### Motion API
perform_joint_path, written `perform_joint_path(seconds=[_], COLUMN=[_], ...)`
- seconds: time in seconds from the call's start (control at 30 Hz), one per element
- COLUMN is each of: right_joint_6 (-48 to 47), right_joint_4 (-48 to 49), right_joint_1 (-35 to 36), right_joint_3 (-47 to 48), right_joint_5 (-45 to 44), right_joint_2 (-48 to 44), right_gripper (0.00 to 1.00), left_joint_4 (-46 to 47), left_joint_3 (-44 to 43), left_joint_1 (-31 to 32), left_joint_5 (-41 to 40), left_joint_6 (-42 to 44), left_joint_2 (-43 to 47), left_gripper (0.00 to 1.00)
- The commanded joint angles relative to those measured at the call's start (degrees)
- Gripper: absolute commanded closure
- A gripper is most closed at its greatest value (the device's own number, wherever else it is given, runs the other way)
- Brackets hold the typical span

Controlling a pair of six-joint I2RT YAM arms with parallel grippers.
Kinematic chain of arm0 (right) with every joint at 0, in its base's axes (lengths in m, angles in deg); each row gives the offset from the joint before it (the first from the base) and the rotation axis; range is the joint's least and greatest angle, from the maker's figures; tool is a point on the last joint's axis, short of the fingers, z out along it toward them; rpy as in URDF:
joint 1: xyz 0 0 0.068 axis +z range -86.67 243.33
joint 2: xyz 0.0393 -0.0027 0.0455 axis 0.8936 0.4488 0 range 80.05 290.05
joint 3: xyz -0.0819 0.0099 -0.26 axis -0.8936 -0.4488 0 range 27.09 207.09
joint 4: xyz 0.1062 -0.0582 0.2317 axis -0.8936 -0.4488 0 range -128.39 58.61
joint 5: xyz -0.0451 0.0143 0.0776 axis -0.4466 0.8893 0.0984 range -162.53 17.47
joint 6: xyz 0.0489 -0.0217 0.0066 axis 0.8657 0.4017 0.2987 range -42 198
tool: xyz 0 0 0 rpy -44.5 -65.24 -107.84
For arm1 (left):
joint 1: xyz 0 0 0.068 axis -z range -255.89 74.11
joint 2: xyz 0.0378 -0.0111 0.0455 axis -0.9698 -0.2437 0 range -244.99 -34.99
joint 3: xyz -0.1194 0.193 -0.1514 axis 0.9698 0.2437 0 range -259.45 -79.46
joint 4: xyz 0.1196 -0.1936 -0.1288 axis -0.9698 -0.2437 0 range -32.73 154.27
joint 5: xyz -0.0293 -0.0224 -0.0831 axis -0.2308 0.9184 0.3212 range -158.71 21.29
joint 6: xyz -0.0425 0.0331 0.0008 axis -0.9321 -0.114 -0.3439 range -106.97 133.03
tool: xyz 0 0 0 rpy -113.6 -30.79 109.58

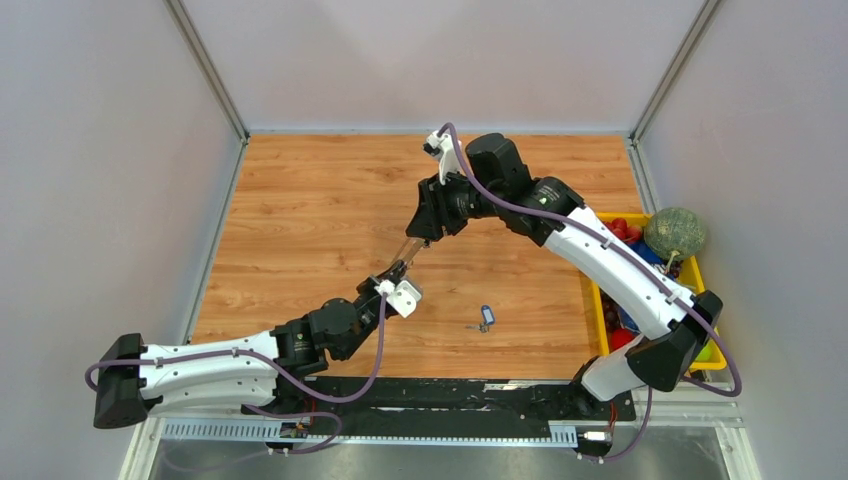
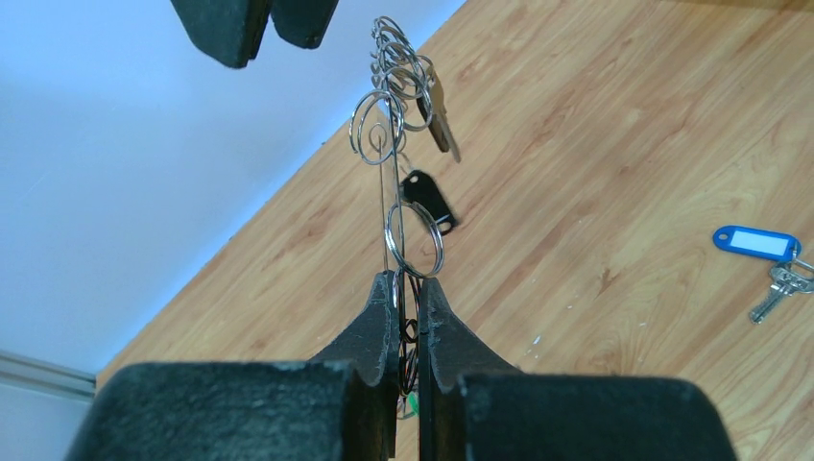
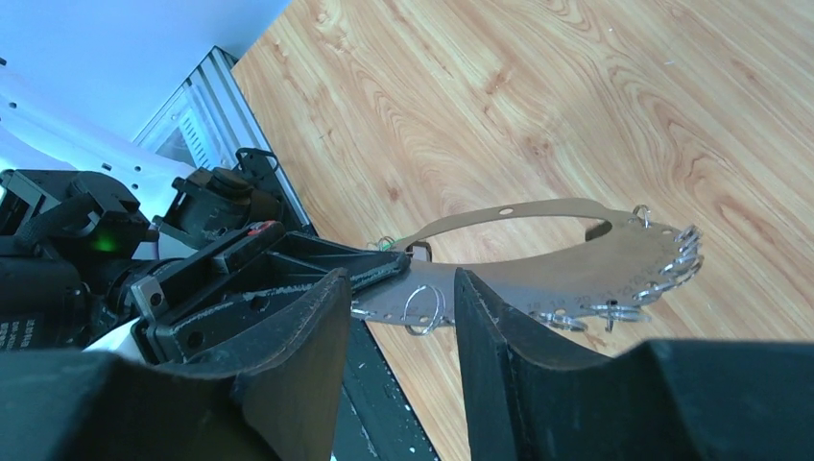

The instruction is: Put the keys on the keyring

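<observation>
The keyring (image 3: 576, 264) is a flat silvery hoop plate with small split rings along its edge, held in the air. My left gripper (image 2: 408, 283) is shut on one end of it, seen edge-on (image 2: 384, 211). A metal key (image 2: 439, 120) and a dark-headed key (image 2: 429, 199) hang from it. A green tag (image 2: 413, 403) shows between the left jaws. My right gripper (image 3: 401, 288) is open, its jaws above the keyring without touching it. The keys with the blue tag (image 1: 485, 318) lie on the table.
A yellow bin (image 1: 598, 300) with coloured toys and a green melon (image 1: 675, 232) stands at the right edge. Grey walls enclose the wooden table (image 1: 300, 220). A black rail (image 1: 450, 395) runs along the near edge.
</observation>
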Motion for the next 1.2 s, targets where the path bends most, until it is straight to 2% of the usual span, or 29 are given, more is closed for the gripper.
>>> perform_joint_path(seconds=[0.0, 0.67, 1.17], right_joint_6=[0.8, -1.7, -2.4], right_joint_4=[0.8, -9.2, -12.6], right_joint_1=[0.7, 2.0, 2.4], right_joint_3=[3.3, 6.4, 6.5], right_joint_5=[1.1, -0.9, -0.3], right_joint_2=[2.1, 5.3, 5.2], right_gripper=[0.53, 0.54, 0.55], left_joint_4=[2.7, 2.1, 3.6], left_joint_3=[-0.5, -1.0, -0.5], left_joint_1=[0.8, 4.7, 7.5], left_joint_5=[0.7, -5.0, -7.9], left_joint_6=[0.2, 5.8, 9.6], left_joint_2=[1.4, -0.7, -1.0], left_gripper=[1.00, 1.00, 1.00])
